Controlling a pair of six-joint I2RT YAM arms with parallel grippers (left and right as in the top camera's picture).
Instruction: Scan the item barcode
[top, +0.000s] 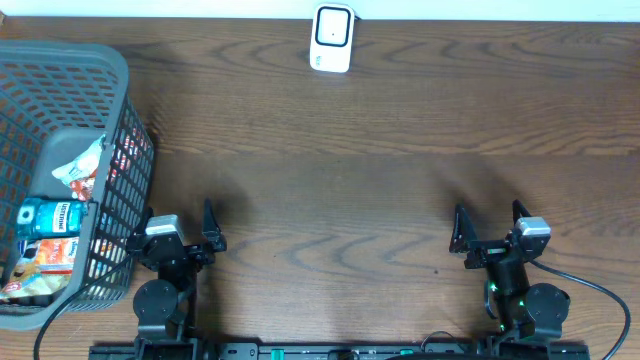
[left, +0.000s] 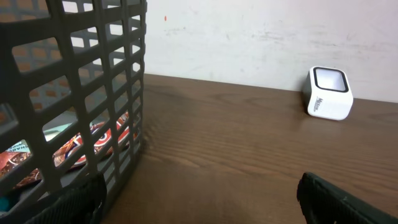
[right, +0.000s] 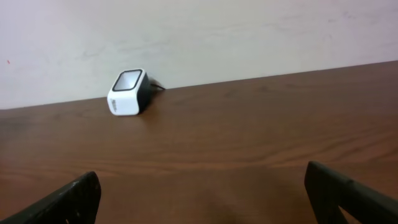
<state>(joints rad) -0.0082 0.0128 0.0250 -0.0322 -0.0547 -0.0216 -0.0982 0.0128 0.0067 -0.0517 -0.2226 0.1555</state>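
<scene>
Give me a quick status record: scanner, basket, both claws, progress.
scanner: white, far edge of the table, near centre, nothing touching it
basket: grey, left side, holds a blue can and snack bags
left claw: open, empty, beside the basket
right claw: open, empty, over bare wood on the right
progress: no item picked up yet

Dark wood-grain table (top: 380, 150) fills the overhead frame; behind its far edge, across the top of both wrist views, a scuffed off-white wall (right: 249, 37), evenly lit.
</scene>
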